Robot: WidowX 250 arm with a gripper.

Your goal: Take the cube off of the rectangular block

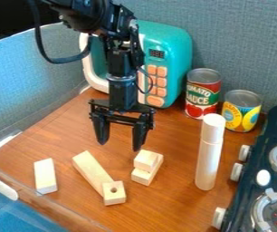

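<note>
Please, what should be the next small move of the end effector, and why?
Probably shift the end effector over the cube before lowering: the cube sits on the rectangular block, while the end effector hangs open, apparently off to one side.

I see grey-blue fabric-textured panels (231, 36) rising behind a reddish-brown wood-grain tabletop (165, 208), with pale blue light across the panel at left.
</note>
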